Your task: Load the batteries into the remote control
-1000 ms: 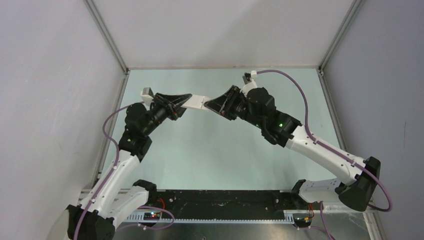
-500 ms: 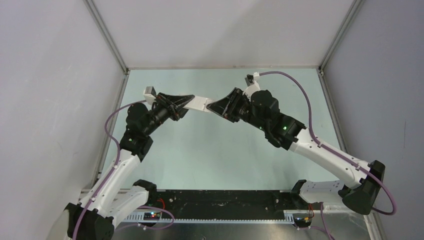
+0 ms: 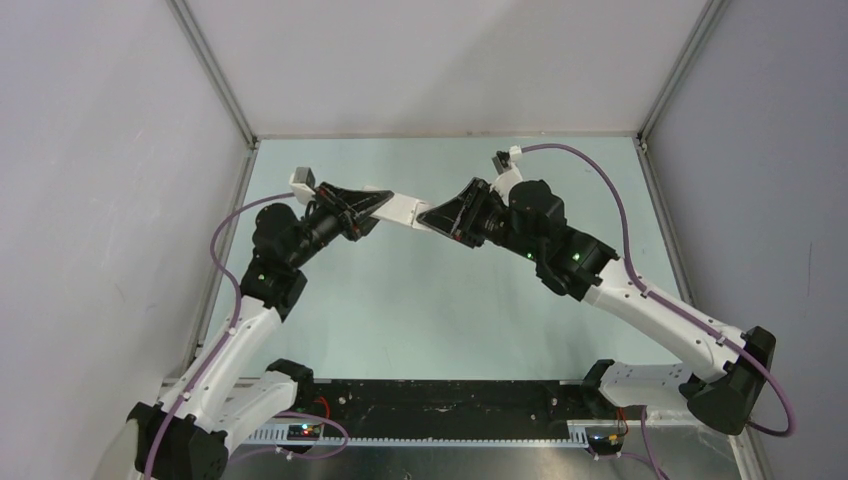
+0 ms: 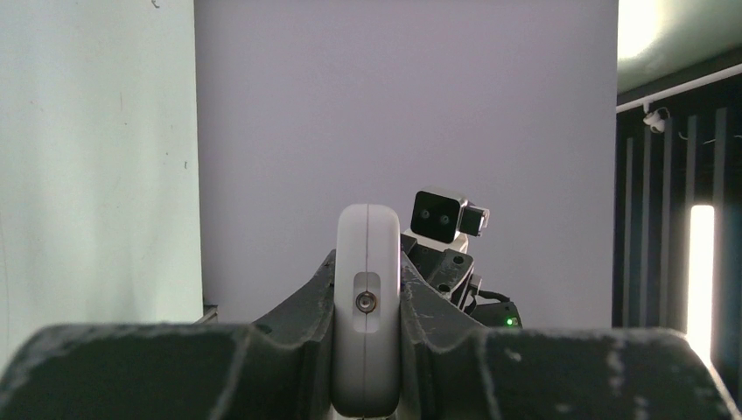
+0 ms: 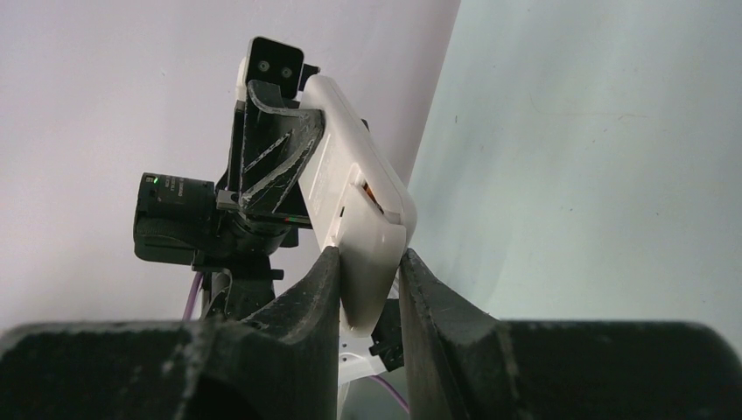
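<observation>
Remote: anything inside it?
In the right wrist view, a gap in the side of the remote shows what looks like the orange battery. Nothing blue shows. The white shell covers the rest of the interior.

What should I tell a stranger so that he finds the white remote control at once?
Start at the pale green table and follow the left arm and right arm to where they meet. The small white rectangular plastic remote control bridges them, each end clamped in black jaws. Nothing else white spans that gap.
</observation>
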